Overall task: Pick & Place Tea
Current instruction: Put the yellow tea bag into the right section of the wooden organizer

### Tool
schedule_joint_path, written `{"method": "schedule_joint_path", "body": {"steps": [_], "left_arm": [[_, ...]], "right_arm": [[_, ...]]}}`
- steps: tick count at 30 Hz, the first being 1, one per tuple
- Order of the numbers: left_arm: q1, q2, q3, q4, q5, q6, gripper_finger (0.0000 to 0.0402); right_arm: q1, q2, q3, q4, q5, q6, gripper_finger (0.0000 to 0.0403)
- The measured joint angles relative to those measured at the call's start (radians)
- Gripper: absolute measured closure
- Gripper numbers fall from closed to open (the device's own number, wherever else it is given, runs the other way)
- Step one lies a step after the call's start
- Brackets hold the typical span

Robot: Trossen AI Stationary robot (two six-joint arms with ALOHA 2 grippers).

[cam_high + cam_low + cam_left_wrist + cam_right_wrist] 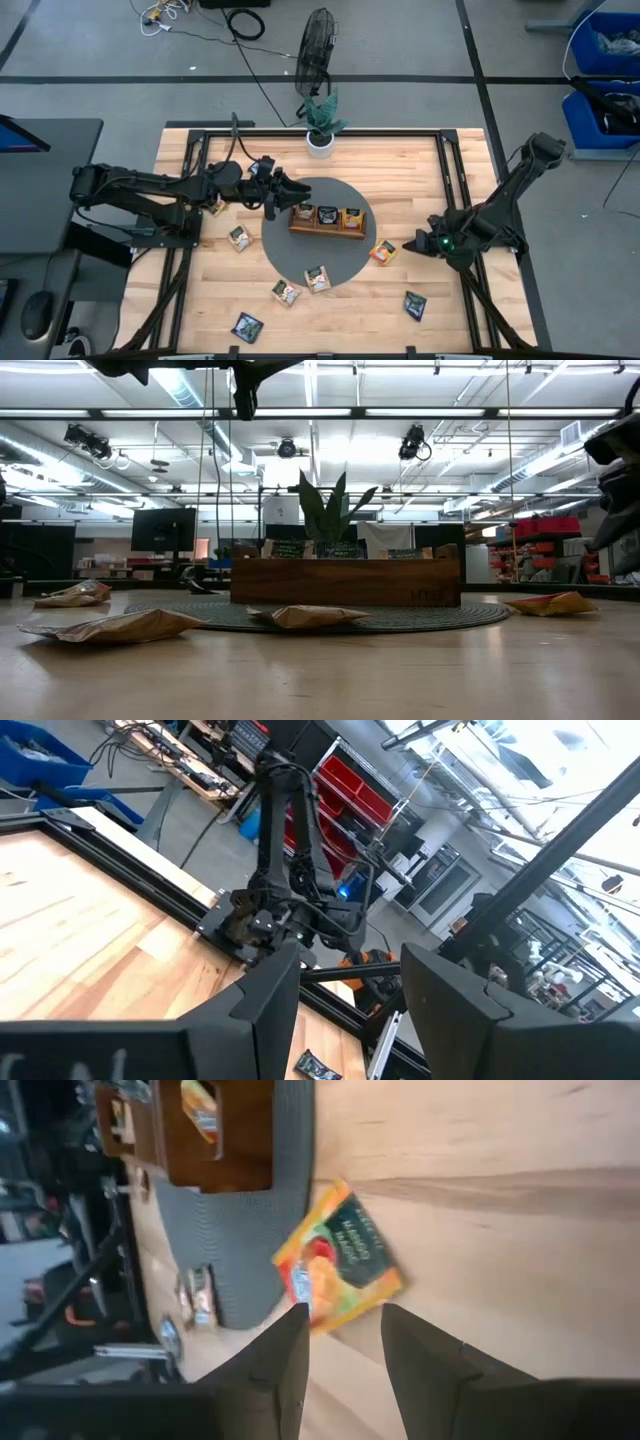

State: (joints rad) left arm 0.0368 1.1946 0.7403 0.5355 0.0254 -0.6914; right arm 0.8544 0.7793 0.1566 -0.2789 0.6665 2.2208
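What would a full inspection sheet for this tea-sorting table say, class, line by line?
Surface: light wooden table with round grey mat.
Job's things: brown wooden tray holding three sachets; orange sachet beside the mat; others scattered.
Clutter: potted green plant.
Grippers: left gripper open, raised beside the tray; right gripper open near the orange sachet.
Cables: black cable on the floor.
Surroundings: black fan, blue bins.

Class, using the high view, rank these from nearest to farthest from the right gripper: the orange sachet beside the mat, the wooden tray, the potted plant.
From the right gripper:
1. Orange sachet, just off the mat's right edge.
2. Wooden tray, on the mat.
3. Potted plant, at the table's far edge.
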Motion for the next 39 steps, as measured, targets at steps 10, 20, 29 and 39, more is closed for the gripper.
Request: {"method": "schedule_joint_path", "body": {"steps": [10, 20, 29, 39], "left_arm": [[0.011, 0.0, 0.0, 0.0, 0.0, 0.007, 0.022], [0.011, 0.0, 0.0, 0.0, 0.023, 0.006, 0.022], [0.012, 0.0, 0.0, -0.001, 0.023, 0.006, 0.022], [0.012, 0.0, 0.0, -0.001, 0.023, 0.004, 0.022]], "right_arm": [[-0.072, 0.225, 0.0, 0.183, -0.133, 0.075, 0.0268], [-0.151, 0.39, 0.005, 0.329, -0.144, 0.067, 0.0268], [-0.212, 0.451, 0.041, 0.34, -0.163, -0.005, 0.0271], [-0.251, 0.505, 0.081, 0.333, -0.161, -0.075, 0.0393]]}}
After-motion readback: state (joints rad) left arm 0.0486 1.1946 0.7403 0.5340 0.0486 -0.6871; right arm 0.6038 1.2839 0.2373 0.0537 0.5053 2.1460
